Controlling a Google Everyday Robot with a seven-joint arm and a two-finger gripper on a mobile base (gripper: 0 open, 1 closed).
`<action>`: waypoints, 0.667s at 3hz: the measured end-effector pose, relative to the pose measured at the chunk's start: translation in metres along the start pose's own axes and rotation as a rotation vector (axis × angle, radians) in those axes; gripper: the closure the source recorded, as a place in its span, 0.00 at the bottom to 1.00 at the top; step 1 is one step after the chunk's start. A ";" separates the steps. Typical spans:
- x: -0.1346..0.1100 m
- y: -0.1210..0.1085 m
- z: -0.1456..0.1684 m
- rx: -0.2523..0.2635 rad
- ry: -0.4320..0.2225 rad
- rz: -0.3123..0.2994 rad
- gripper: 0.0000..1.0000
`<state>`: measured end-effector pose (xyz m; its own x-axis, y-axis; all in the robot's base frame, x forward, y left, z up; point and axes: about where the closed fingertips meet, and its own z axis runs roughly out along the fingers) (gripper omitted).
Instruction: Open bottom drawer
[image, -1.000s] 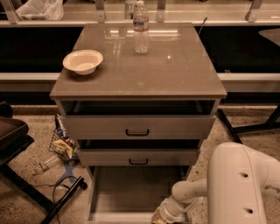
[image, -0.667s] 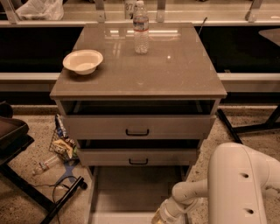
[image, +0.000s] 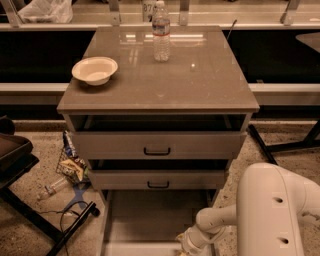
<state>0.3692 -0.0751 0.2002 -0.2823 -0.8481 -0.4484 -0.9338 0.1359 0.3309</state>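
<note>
The cabinet (image: 160, 90) has three grey-beige drawers. The top drawer (image: 157, 145) and middle drawer (image: 157, 180) each show a small dark bar handle and stand slightly out. The bottom drawer (image: 150, 220) is pulled far out, so I look down into its shallow plain grey tray. Its front and handle lie at or below the picture's bottom edge. My gripper (image: 184, 248) is at the bottom edge, over the front right part of the tray, and is mostly cut off. My white arm (image: 272, 215) fills the lower right corner.
A white bowl (image: 95, 70) and a clear water bottle (image: 161, 32) stand on the cabinet top. A wire basket of snack bags (image: 72, 165) and a cable lie on the floor at left, beside a dark chair (image: 15, 155). A black table leg (image: 280, 147) stands at right.
</note>
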 end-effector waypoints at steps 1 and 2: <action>0.000 -0.001 0.000 0.000 0.000 0.000 0.00; 0.000 0.000 0.000 0.000 0.000 0.000 0.00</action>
